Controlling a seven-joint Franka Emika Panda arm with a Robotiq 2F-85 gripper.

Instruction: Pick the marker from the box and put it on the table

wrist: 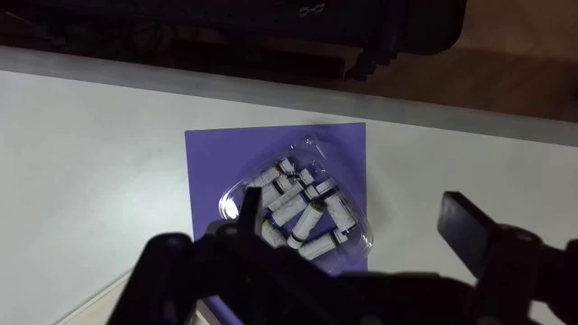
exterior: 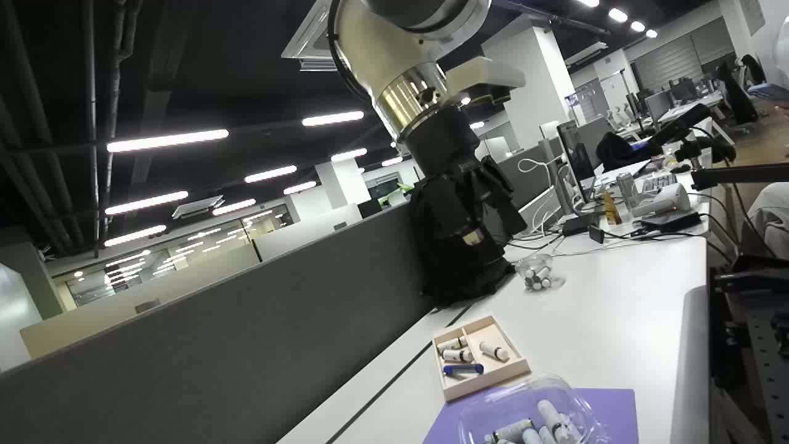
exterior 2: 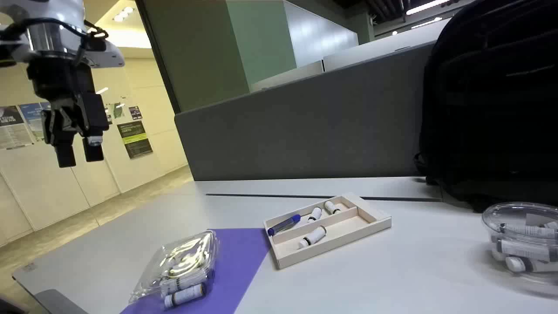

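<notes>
The marker, blue and clear-bodied, lies in the tan wooden box in both exterior views: marker (exterior: 462,369) (exterior 2: 284,225), box (exterior: 487,383) (exterior 2: 335,245). It shares a compartment with two white vials; another white vial lies in the other compartment. The box stands on the white table (exterior: 604,308) (exterior 2: 392,279) (wrist: 113,135). Only part of the box (wrist: 97,304) shows at the lower left of the wrist view; the marker is out of view there. My gripper (exterior 2: 79,155) (wrist: 354,216) is open and empty, high above the table and away from the box.
A clear plastic tub of white vials (exterior: 524,419) (exterior 2: 178,270) (wrist: 307,225) sits on a purple sheet (exterior: 610,407) (exterior 2: 244,257) (wrist: 216,153) beside the box. A round clear tub (exterior: 535,274) (exterior 2: 523,244), a black backpack (exterior 2: 488,122) and a grey partition (exterior: 296,333) (exterior 2: 305,135) border the area.
</notes>
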